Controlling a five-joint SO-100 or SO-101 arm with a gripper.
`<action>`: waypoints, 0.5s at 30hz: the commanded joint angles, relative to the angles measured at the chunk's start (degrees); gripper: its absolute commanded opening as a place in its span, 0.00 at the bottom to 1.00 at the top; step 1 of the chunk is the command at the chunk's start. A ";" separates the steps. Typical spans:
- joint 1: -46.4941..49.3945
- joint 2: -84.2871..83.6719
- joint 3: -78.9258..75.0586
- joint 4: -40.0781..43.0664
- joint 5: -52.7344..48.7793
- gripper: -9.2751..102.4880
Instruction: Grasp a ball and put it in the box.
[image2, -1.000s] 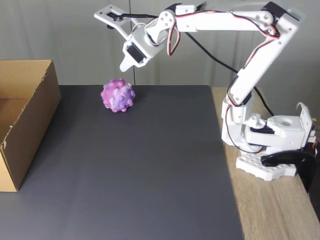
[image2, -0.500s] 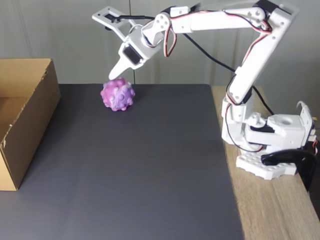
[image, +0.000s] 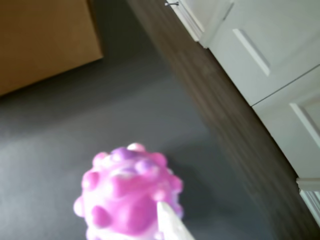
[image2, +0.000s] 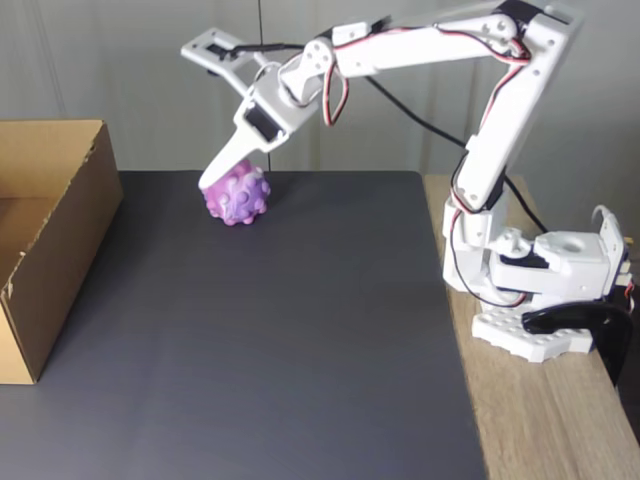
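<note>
The bench (image2: 540, 420) has a light wood top. A dark grey mat (image2: 270, 340) covers most of it. On the mat lie the ball (image2: 236, 195), near the far edge, and the box (image2: 50, 250), at the left edge. The arm's white base (image2: 540, 300) stands on the bare wood at the right.

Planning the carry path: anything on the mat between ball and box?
No. In the fixed view, only bare dark mat lies between the ball and the box.
</note>
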 joint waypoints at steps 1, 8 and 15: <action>-0.97 -0.44 -2.46 -1.58 0.70 0.53; -1.85 -5.01 -2.90 -4.75 1.32 0.51; -1.85 -9.05 -3.69 -6.33 1.85 0.47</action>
